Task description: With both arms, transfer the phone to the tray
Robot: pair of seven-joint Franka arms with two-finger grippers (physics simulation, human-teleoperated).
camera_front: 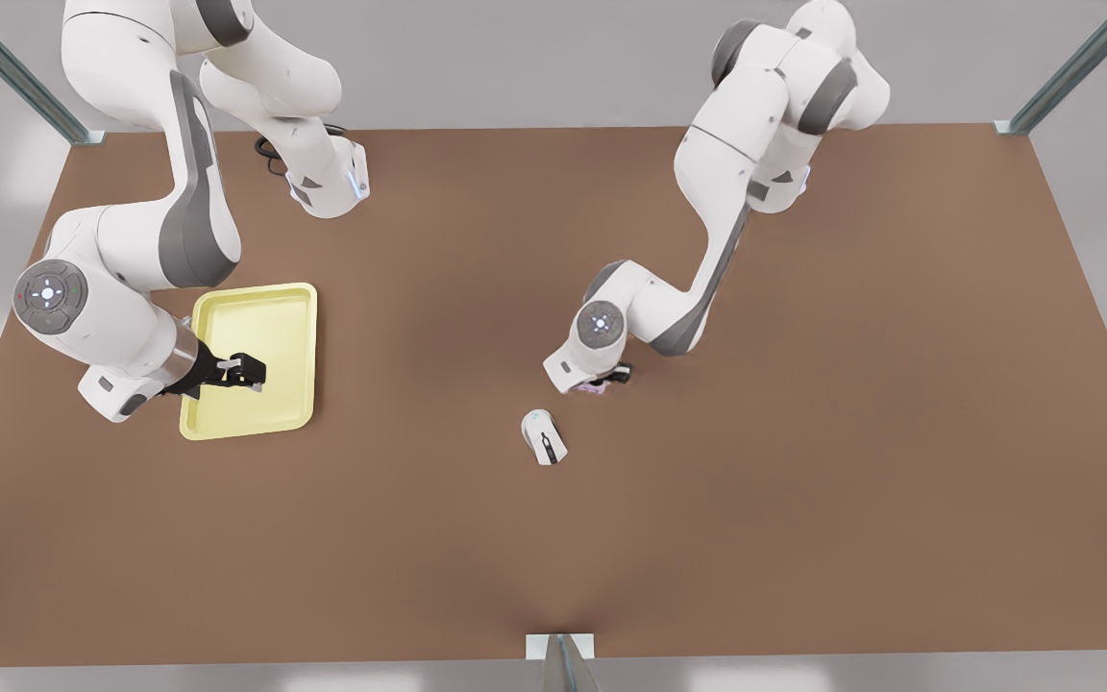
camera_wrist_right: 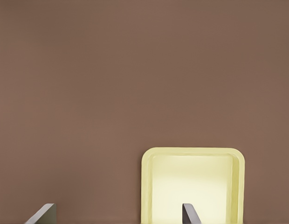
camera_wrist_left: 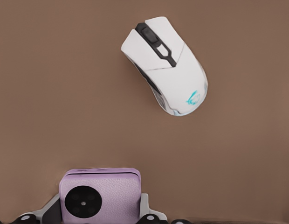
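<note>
Left gripper (camera_front: 611,381) sits low over the table (camera_front: 803,432) near the middle of the front view, fingers on either side of the phone (camera_wrist_left: 99,198) — pinkish-lilac, flat, one black circle visible in the left wrist view. The pads are pressing its sides; they flank it closely. Whether the phone is lifted off the table I cannot tell. Right gripper (camera_front: 244,371) hangs over the tray (camera_front: 292,317) on the front view's left, fingers (camera_wrist_right: 191,214) spread with nothing between them, waiting.

Phone and tray are well apart, so a handover or long carry looks necessary. Risks, as I judge them: a thin flat phone gripped by its edges could slip or tilt while carried if the grip is shallow; a mid-air exchange could drop it if one hand lets go before the other has closed.

A white computer mouse (camera_wrist_left: 165,65) lies near the phone, toward the front edge — not touching it, but a low sweep could knock it. Open brown table between phone and tray, nothing blocking.
</note>
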